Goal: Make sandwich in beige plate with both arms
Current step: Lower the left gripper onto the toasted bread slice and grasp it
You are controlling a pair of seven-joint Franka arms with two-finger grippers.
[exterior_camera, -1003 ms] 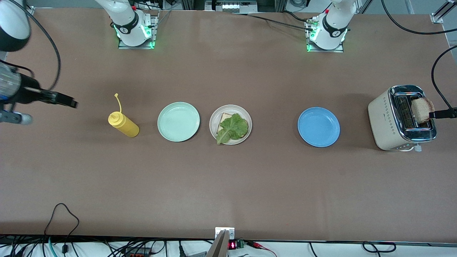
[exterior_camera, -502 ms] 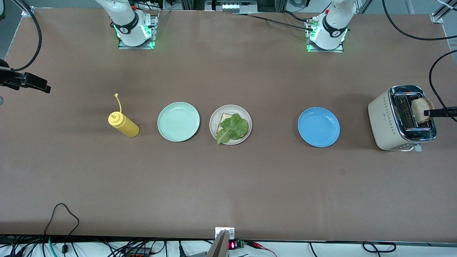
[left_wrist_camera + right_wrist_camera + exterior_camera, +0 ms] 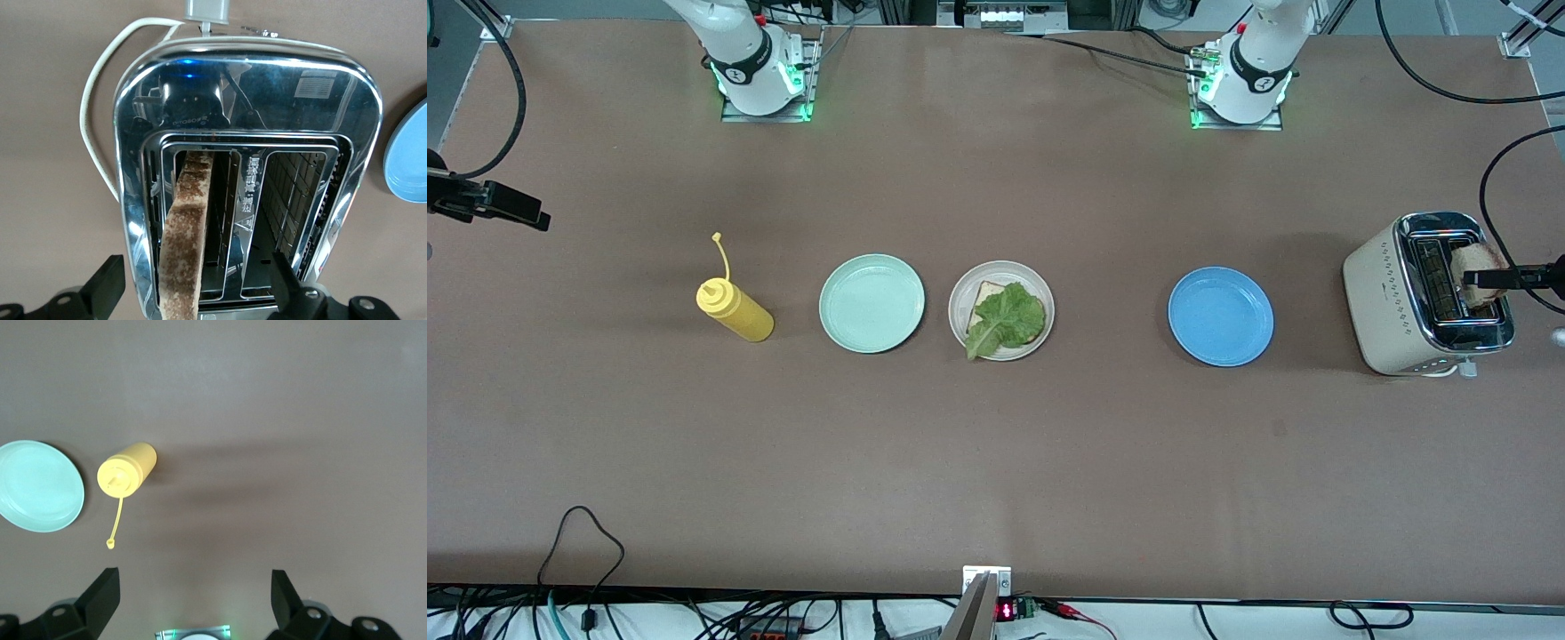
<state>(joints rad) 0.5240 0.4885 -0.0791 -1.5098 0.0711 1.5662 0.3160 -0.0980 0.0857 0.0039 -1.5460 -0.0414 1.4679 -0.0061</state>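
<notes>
High front overview; wrist cameras downward, perhaps sharing plates.

Even overhead light fills the room, bright but soft. The plates cast faint shadows on the brown table (image 3: 996, 462). The toaster (image 3: 247, 193) throws back glare off its chrome top, mirroring the camera above. A long blurred shadow lies beside the yellow bottle (image 3: 127, 470).

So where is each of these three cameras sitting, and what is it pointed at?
Front view: high across the table, facing both arm bases; shows the toaster, three plates, the bottle.
Left wrist view: on the left arm, looking down into the toaster and its bread slice; the open left gripper shows.
Right wrist view: on the right arm, looking down at the bottle; the open right gripper shows.
Shared: toaster, bottle.
</notes>
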